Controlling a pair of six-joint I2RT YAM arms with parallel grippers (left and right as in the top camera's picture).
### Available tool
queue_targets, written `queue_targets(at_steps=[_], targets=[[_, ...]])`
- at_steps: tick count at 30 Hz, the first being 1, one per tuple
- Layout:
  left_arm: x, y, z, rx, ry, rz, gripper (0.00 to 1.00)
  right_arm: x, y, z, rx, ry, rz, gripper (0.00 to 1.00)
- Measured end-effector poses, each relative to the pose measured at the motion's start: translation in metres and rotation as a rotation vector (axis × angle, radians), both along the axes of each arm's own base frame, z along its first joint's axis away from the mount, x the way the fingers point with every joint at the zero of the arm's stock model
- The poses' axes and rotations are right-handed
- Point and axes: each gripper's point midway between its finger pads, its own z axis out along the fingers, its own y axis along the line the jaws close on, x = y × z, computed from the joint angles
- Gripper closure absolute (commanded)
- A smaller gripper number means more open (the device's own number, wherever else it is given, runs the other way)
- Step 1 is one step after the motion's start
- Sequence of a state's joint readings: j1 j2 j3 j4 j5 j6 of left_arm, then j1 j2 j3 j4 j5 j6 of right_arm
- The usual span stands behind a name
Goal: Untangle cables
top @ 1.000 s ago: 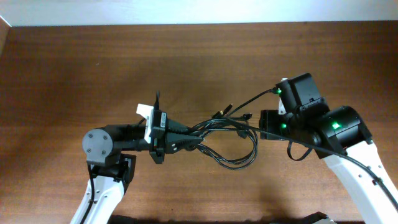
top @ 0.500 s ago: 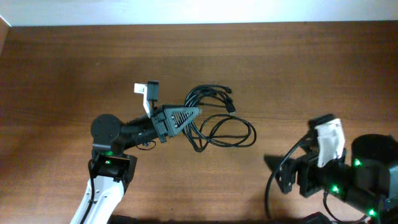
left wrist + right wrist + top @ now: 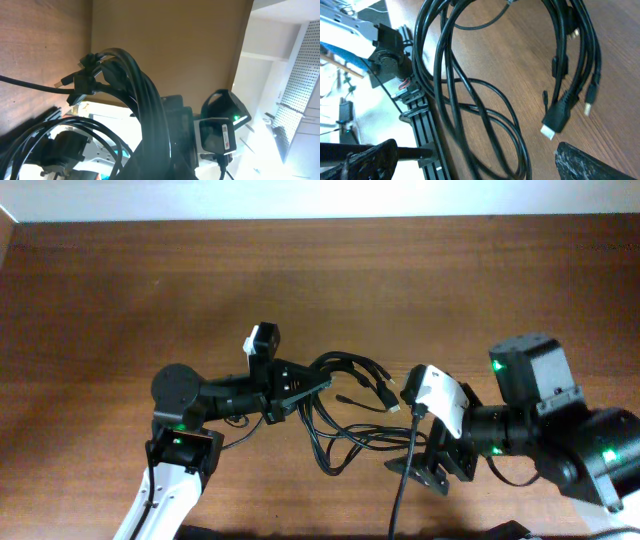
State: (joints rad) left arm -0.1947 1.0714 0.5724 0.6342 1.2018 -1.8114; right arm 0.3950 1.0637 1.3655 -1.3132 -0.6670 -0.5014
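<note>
Right gripper now moved in beside cables; jaws apart, empty. Left gripper clamped on bunch at middle of table. Cables: light, limp, likely snag-prone; take hold near loose plug end.

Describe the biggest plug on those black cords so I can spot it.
Above the wooden table, a bunch of black cables hangs near the middle. Several plugs poke out on its right side. Yours is the chunky plug with the wide pale tip, fatter than the slim gold-tipped plug beside it.
</note>
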Motion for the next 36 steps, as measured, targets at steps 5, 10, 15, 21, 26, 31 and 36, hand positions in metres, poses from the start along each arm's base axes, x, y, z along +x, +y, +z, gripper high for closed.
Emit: queue_targets(at_steps=[5, 10, 15, 21, 26, 31, 36], targets=[[0.0, -0.001, 0.0, -0.014, 0.078, -0.004, 1.0, -0.013, 0.015, -0.022, -0.012, 0.146, 0.151, 0.23], [0.006, 0.0, 0.001, -0.024, 0.097, 0.032, 0.99, -0.032, 0.028, -0.026, -0.031, 0.149, 0.266, 0.96], [0.009, 0.001, 0.001, -0.003, -0.027, 0.057, 0.01, -0.02, 0.022, -0.034, -0.092, 0.171, 0.161, 0.96], [0.01, 0.0, -0.022, 0.151, -0.413, 0.062, 0.01, 0.007, -0.008, -0.057, -0.275, 0.272, -0.213, 0.96], [-0.002, 0.002, -0.073, 0.327, -0.603, -0.017, 0.01, 0.036, -0.003, -0.05, -0.214, 0.259, -0.39, 0.96], [-0.01, -0.008, -0.094, 0.423, -0.722, -0.064, 0.01, 0.043, 0.006, -0.043, -0.153, 0.257, -0.402, 0.96], [0.006, -0.019, -0.114, 0.62, -0.777, 0.02, 0.2, 0.037, 0.013, -0.04, -0.122, 0.287, -0.37, 0.96]])
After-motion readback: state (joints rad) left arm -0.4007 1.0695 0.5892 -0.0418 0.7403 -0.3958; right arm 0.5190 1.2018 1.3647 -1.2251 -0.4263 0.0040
